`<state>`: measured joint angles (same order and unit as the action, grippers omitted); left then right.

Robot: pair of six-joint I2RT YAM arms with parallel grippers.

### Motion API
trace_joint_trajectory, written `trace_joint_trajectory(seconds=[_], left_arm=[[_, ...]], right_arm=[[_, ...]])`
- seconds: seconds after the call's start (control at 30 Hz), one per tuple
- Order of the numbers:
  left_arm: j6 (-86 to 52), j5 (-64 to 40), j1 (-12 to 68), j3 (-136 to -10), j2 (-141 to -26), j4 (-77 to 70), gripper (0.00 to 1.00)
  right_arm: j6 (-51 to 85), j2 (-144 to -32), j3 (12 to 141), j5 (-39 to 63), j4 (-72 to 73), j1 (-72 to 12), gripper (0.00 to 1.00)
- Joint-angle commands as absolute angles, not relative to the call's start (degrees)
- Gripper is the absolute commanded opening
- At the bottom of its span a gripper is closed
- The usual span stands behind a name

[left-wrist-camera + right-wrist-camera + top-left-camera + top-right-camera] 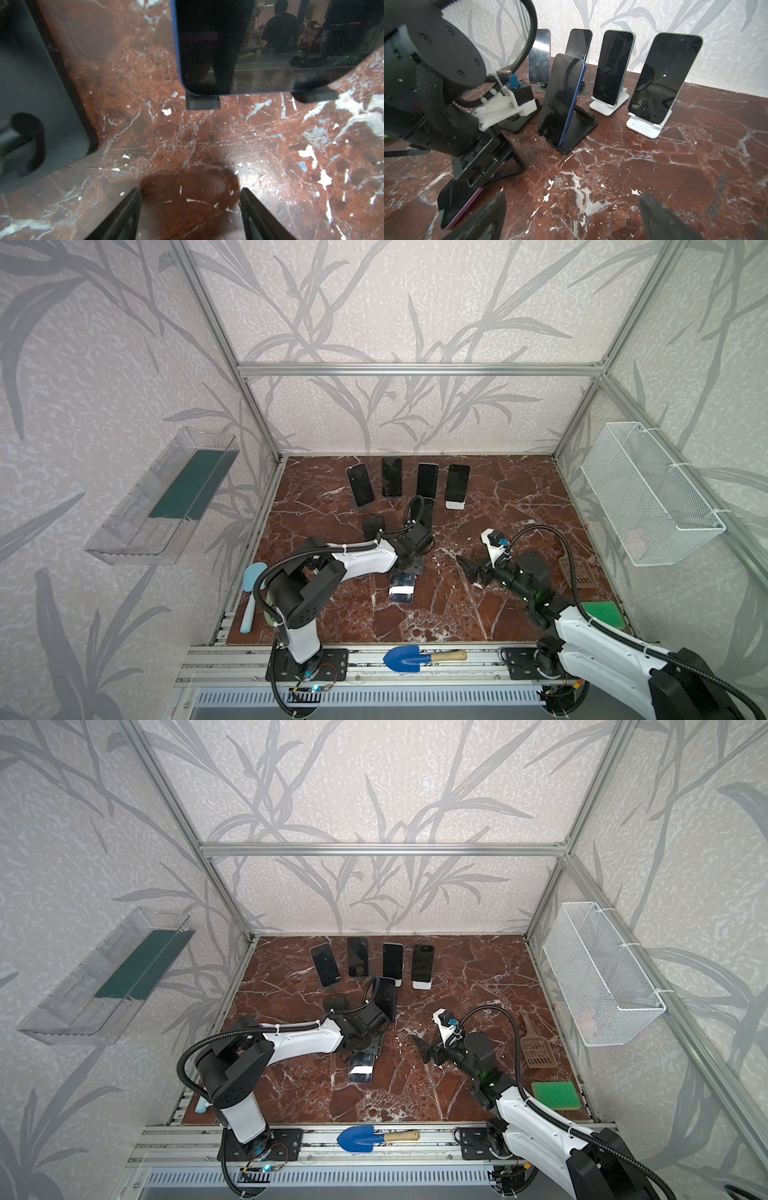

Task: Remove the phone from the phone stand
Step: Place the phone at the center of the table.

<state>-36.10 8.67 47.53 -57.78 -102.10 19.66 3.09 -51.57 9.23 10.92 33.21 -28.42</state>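
Left wrist view puts the left pincer [190, 190] low over the red-brown marble tabletop [187, 145], its two dark fingers [133, 207] standing moderately apart with nothing between them. Straight ahead of the fingertips, near but not touching, is the dark-screened phone with a blue edge [228, 45], its lower end seated in the front lip of a flat black phone stand [203, 102]. The right wrist view shows this same phone [562, 99] upright and leaning back on its stand [581, 133], so its long axis rises steeply away from the pincer, screen facing it. An empty black stand [41, 83] sits off to one side of the fingers, and a purple-edged phone [454, 199] lies flat on the marble under the left wrist. The right pincer [573, 196] is spread wide, empty, and well apart from the blue-edged phone. By my judgement the left arm is nearer and should advance and lift along that tilted axis.
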Motion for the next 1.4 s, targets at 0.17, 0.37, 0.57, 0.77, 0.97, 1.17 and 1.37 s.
trace_joint_trajectory(seconds=[0.17, 0.37, 0.57, 0.77, 0.97, 1.17, 1.37], left_arm=[[-35.65, 5.35, 47.11, -57.03, -102.98, 19.37, 0.67], [-34.94, 4.49, 47.11, -57.16, -103.18, 18.97, 0.72], [-34.55, 4.34, 47.02, -57.33, -103.43, 19.01, 0.75], [-34.15, 4.04, 47.08, -57.52, -103.63, 19.25, 0.77], [-34.62, 4.81, 47.02, -57.52, -103.64, 19.74, 0.74], [-36.39, 5.35, 46.93, -58.79, -103.47, 23.82, 0.69], [-39.80, 2.31, 46.37, -59.36, -103.21, 28.33, 0.61]], right_arm=[[2.48, -50.36, 8.45, 10.20, 35.21, -28.23, 0.99], [2.34, -50.03, 8.26, 10.20, 35.26, -28.23, 0.99], [2.28, -49.66, 8.09, 10.02, 35.34, -28.22, 0.99], [2.17, -49.31, 7.94, 9.93, 35.41, -28.24, 0.99], [2.11, -48.54, 7.59, 9.78, 35.33, -28.25, 0.99], [2.10, -48.38, 7.49, 9.40, 35.42, -28.27, 0.99], [2.10, -47.99, 7.23, 9.23, 35.91, -28.24, 0.98]])
